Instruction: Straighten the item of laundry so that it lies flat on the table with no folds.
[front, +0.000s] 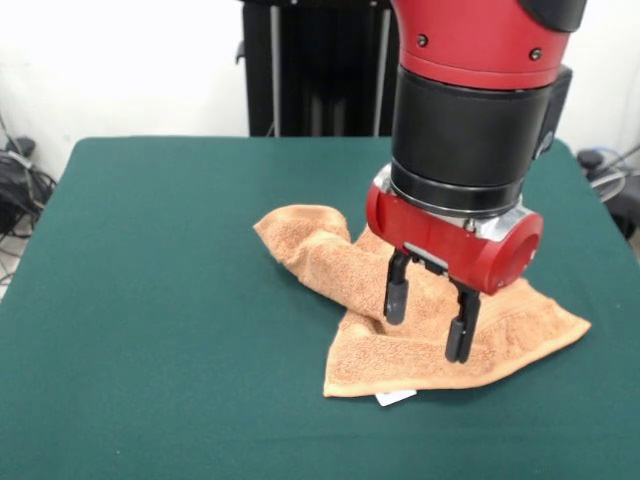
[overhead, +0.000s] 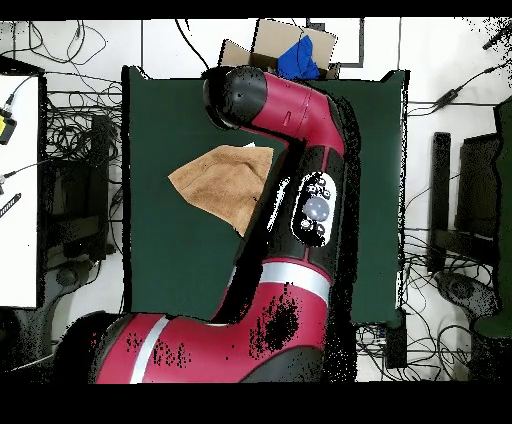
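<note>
Orange-tan towel (front: 400, 330) crumpled and folded on green table (front: 150, 300), right of centre in front view. White tag (front: 395, 398) poking out at near edge. Hand (front: 428, 318) above table just beyond towel's near edge, fingers (front: 396, 292) apart, gripping nothing.

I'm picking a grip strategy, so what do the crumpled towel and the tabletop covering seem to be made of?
The towel looks like soft terry cloth, orange-tan and matte: its surface is nubby and looped, and it bunches into rounded folds near the open gripper. The table seems covered in dark green felt-like fabric: flat, dull, no shine or visible weave. What lies beneath the covering cannot be told.
</note>
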